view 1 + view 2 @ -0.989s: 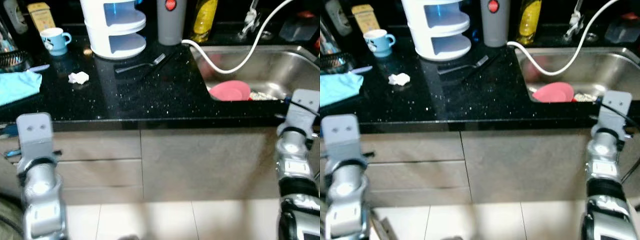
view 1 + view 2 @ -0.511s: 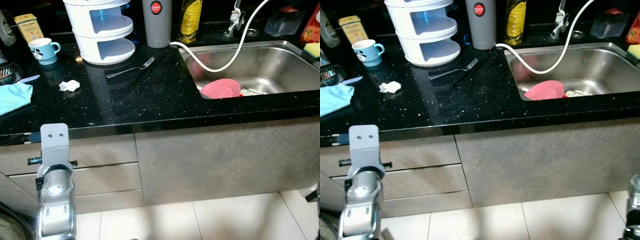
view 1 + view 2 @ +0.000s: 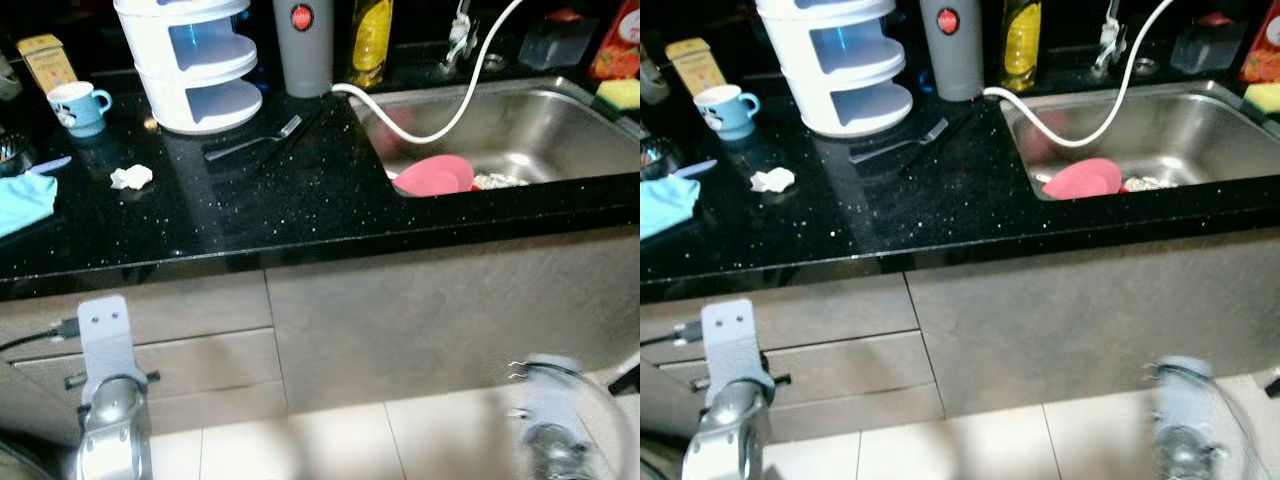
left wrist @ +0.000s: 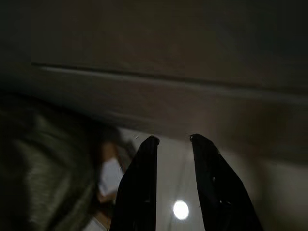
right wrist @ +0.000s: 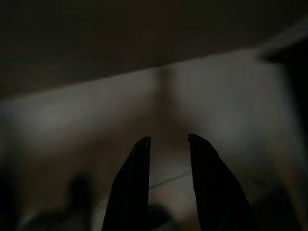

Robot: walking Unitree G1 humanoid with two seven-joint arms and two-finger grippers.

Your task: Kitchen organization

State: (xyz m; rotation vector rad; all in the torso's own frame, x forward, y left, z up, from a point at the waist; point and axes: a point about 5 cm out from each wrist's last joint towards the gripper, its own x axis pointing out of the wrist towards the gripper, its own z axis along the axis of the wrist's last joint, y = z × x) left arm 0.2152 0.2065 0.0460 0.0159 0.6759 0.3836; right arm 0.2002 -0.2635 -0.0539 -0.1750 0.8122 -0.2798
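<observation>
Hanging low at the frame's bottom corners, my left gripper [image 4: 171,144] and right gripper [image 5: 168,142] show fingers slightly spread, holding nothing. Mid-frame lies the black counter [image 3: 300,210]; a fork [image 3: 252,142] sits upper centre, a pink plate [image 3: 435,175] in the sink [image 3: 540,110] upper right.

Black speckled countertop [image 3: 300,200] (glossy), beige cabinets [image 3: 430,320], tiled floor [image 3: 330,445]

The glossy black speckled stone tabletop [image 3: 300,200] reflected light; the brushed stainless-steel sink [image 3: 520,120] at upper right shone dully. A smooth white plastic tiered rack [image 3: 190,60] stood upper left, crumpled white paper [image 3: 130,177] beside.
</observation>
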